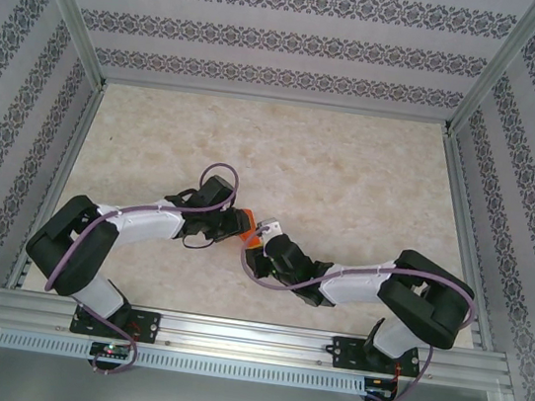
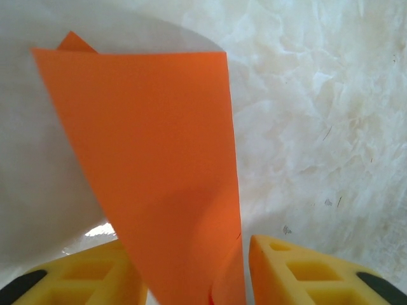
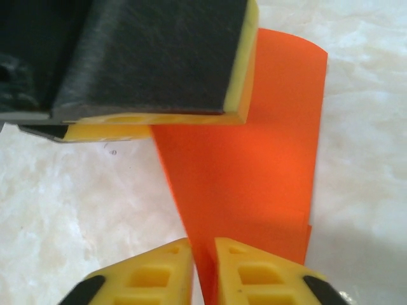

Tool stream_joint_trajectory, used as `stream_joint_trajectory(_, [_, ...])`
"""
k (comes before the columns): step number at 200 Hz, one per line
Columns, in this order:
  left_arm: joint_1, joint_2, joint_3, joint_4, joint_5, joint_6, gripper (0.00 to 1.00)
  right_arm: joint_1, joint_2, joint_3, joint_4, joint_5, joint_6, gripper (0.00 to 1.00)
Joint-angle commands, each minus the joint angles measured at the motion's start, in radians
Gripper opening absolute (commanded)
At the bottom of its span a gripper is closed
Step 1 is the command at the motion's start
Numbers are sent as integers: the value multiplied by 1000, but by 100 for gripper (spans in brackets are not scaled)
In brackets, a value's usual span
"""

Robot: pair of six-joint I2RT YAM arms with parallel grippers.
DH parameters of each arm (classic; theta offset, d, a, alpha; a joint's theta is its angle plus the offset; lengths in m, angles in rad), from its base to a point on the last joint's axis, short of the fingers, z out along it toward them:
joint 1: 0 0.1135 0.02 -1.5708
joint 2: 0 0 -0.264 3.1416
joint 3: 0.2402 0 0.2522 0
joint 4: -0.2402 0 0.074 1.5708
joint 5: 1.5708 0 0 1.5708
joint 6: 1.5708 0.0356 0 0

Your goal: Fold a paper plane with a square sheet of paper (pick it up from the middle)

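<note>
1. A pale marbled bench (image 1: 351, 172) sits inside patterned walls (image 1: 271, 36). A metal rail (image 1: 248, 337) runs along its near edge, where both arms are bolted.
2. The two arms reach inward and meet about midway between the left and right edges of the bench, closer to the near edge than to the far one.
3. The orange paper (image 1: 247, 226) is between the two end effectors at that meeting point. It is folded rather than a flat square.
4. In the left wrist view, the orange paper (image 2: 159, 159) rises as a tall folded panel above the bench. A second layer peeks out behind its top left corner.
5. The left end effector (image 2: 191, 254) has its yellow fingers (image 2: 299, 273) well apart with the paper between them. A thin gap shows beside the right-hand finger.
6. In the right wrist view, the orange paper (image 3: 254, 178) narrows towards the camera. It runs into the slit of the right end effector (image 3: 203, 244).
7. The right end effector's fingers are almost together around that narrow end. I cannot tell whether they actually pinch it.
8. A black and yellow finger of the left end effector (image 3: 159, 63) crosses the top of the right wrist view, over the paper's far part.
</note>
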State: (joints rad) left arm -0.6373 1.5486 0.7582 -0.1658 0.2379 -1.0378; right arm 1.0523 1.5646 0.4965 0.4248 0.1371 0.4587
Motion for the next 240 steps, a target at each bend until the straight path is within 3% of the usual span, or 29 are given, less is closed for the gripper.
stream_joint_trajectory(1, [-11,5,27,7,13,-1,41,14,-35,20,-37,39,-55,23])
stream_joint_trajectory(24, [-10,0,30,-2,7,0,33,21,-85,-3,-78,80,-95,31])
stream_joint_trajectory(64, [-10,4,36,0,8,1,13,104,-168,-47,-160,270,-283,40])
stream_joint_trajectory(123, [-10,-5,40,-12,2,8,8,221,-104,-13,-186,442,-472,44])
stream_joint_trajectory(169, [-10,-1,43,-11,10,7,7,254,34,60,-179,582,-509,41])
stream_joint_trajectory(240, [-11,2,41,-7,19,9,7,253,100,89,-161,597,-534,25])
